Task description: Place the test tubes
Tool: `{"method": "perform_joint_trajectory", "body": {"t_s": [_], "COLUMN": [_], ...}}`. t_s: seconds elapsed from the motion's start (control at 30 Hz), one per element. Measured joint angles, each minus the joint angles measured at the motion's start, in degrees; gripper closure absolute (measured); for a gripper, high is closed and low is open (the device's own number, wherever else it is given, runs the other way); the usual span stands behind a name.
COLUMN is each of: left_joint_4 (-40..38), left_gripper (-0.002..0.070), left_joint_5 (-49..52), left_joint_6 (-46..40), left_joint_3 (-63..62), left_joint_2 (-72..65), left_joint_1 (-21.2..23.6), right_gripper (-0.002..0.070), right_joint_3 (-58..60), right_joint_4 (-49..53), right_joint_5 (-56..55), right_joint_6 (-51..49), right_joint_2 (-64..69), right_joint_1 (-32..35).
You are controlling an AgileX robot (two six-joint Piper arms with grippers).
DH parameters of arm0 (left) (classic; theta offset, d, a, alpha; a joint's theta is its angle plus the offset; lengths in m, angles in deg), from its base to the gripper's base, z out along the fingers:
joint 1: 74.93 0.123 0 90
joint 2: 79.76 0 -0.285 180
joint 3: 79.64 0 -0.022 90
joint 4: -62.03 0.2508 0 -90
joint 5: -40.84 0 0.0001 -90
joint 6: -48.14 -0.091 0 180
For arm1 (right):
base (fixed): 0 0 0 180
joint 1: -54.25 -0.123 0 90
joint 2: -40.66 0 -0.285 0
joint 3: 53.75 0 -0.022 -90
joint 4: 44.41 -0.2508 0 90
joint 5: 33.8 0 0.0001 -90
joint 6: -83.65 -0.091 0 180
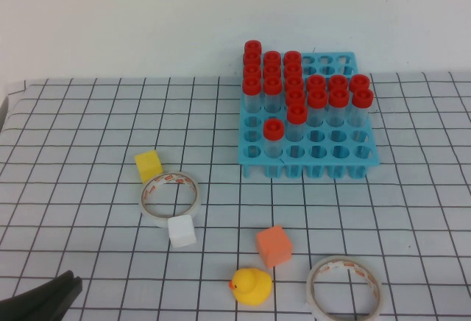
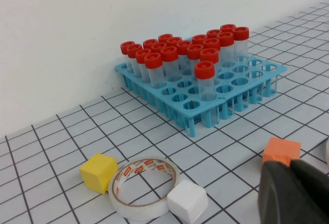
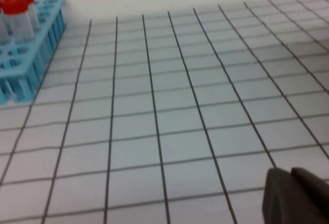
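Fingers on the left gripper and the right gripper are both pinched shut with nothing in them. Left one sits at the table's near left corner. The right one is out of the high view, low over bare grid.

All the test tubes I can spot are already standing upright in the blue rack toward the far edge, right of the middle, with one loner closer to the rack's front. No loose tube anywhere.

Rack's on the right side, so I'd guess the right arm has the shorter reach, coming down on a cap from above.

Clutter between the left gripper and the rack: yellow cube, tape roll, white cube, orange cube, duck, second tape roll.
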Motion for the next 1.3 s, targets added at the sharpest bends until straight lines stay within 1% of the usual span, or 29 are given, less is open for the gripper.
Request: {"method": "perform_joint_trajectory", "body": {"t_s": [0.17,0.83,0.9,0.97,1.03,1.13,1.2,1.23,1.3], "left_joint_4": [0.0,-0.1,-3.0,-8.7,-15.5,-25.9,-32.4,-34.3,-36.7], "left_gripper": [0.0677,0.0677,0.0677,0.0677,0.0677,0.0677,0.0677,0.0677,0.0677], "left_joint_5": [0.0,0.0,0.0,1.8,2.9,1.9,0.2,-0.5,-1.7], "left_joint_6": [0.0,0.0,-0.5,-3.3,-8.4,-20.6,-28.8,-31.4,-34.1], "left_joint_3": [0.0,0.4,1.7,3.0,4.7,7.1,8.7,9.4,10.9], "left_joint_2": [0.0,0.0,0.1,0.9,2.3,6.0,8.9,10.1,13.2], "left_joint_1": [0.0,0.0,0.1,0.8,2.8,8.0,13.1,15.3,21.1], "right_gripper": [0.0678,0.0678,0.0678,0.0678,0.0678,0.0678,0.0678,0.0678,0.0678], "right_joint_3": [-0.1,-0.2,-0.2,-0.2,-0.2,-0.2,-0.2,-0.2,-0.2], "right_joint_4": [0.1,0.1,0.1,0.1,0.1,0.1,0.1,0.1,0.1], "right_joint_5": [3.3,3.7,3.7,3.7,3.7,3.7,3.7,3.7,3.8], "right_joint_6": [2.9,4.0,4.0,4.1,4.1,4.1,4.1,4.1,4.1], "right_joint_2": [0.0,0.0,0.0,0.0,0.0,0.0,0.0,0.0,0.0], "right_joint_1": [0.0,0.0,0.0,0.0,0.0,0.0,0.0,0.0,0.0]}}
